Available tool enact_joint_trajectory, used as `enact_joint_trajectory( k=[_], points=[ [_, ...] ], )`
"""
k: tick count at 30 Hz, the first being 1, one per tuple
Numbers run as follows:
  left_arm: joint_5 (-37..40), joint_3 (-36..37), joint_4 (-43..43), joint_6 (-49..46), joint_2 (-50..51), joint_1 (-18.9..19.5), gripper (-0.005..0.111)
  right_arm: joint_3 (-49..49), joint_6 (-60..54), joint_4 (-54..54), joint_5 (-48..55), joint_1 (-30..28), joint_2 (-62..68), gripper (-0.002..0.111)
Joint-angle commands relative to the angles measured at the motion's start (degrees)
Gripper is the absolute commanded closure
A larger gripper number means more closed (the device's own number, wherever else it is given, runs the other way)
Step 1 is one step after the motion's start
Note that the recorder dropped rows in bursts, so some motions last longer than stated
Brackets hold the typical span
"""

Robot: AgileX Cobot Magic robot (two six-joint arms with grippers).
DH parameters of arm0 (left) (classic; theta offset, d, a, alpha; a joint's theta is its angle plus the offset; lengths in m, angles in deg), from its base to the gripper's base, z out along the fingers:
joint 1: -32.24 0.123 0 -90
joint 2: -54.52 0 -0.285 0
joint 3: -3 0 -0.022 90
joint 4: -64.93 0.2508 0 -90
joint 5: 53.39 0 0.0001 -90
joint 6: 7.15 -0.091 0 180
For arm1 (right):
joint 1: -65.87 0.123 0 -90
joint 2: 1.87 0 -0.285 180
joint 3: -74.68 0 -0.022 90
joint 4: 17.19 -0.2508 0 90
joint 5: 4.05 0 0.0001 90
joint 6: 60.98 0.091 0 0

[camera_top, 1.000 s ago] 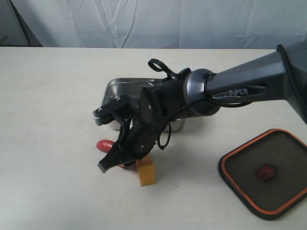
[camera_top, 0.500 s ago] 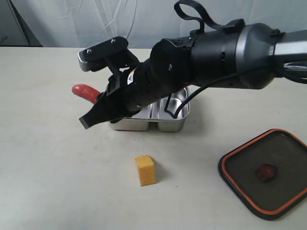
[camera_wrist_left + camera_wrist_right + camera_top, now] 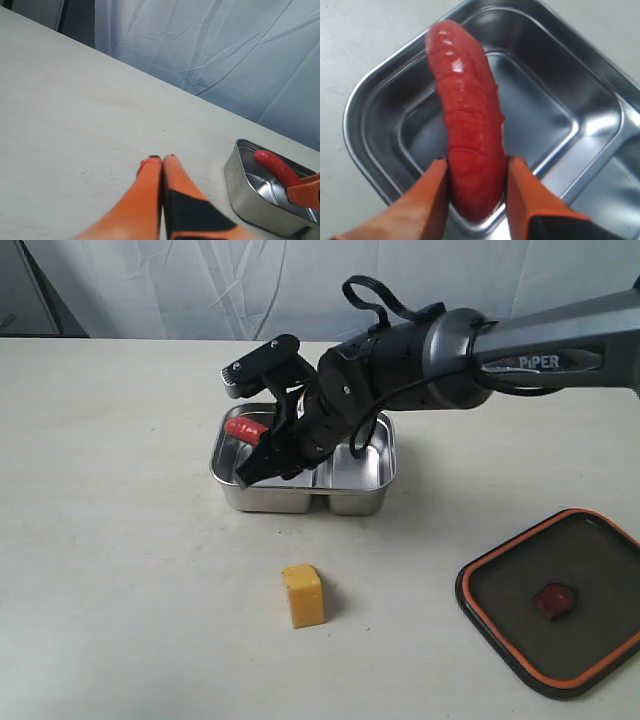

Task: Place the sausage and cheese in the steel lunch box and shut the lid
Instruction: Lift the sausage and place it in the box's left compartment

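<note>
Fingers (image 3: 427, 200) of the right gripper (image 3: 477, 165) pinch the one sausage (image 3: 467, 115) by its end, one orange pad on each side; the rest of it sticks out free beyond the tips.

- Sausage: red, glossy, ridged. Held over the left one of the two compartments of the steel lunch box (image 3: 300, 502), as the exterior view has it. Contact with the box floor: cannot tell.
- Lunch box: one, open, standing on the table (image 3: 120, 540).
- Cheese (image 3: 303, 595): one yellow block, on the table in front of the box, apart from it.
- Lid (image 3: 500, 585): one, flat on the table at the right, well apart from the box, orange rim showing, red tab at centre.
- Left gripper (image 3: 161, 165): fingers pressed together, nothing between them, over bare table near the box's end.
</note>
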Motion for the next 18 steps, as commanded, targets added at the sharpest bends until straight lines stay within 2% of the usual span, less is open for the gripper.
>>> enact_joint_trajectory(
  k=[1,2,5,7,12,18],
  points=[
    [-0.2,0.2,0.3,-0.1,-0.3,-0.1,0.107,0.5,0.2,0.8,-1.1,-0.2,2.0,0.105],
    [-0.2,0.2,0.3,-0.1,-0.3,-0.1,0.107,0.5,0.2,0.8,-1.2,-0.2,2.2,0.098],
    [-0.2,0.2,0.3,-0.1,-0.3,-0.1,0.107,0.6,0.2,0.6,-2.0,-0.2,2.2,0.063],
    [-0.2,0.2,0.3,-0.1,-0.3,-0.1,0.107,1.1,0.2,0.6,-1.8,-0.2,2.2,0.053],
    [-0.2,0.2,0.3,-0.1,-0.3,-0.1,0.107,2.4,0.6,0.3,0.2,-0.2,0.3,0.051],
    [-0.2,0.2,0.3,-0.2,-0.3,-0.1,0.107,2.9,4.8,-1.6,10.8,-0.2,-5.8,0.052]
  ],
)
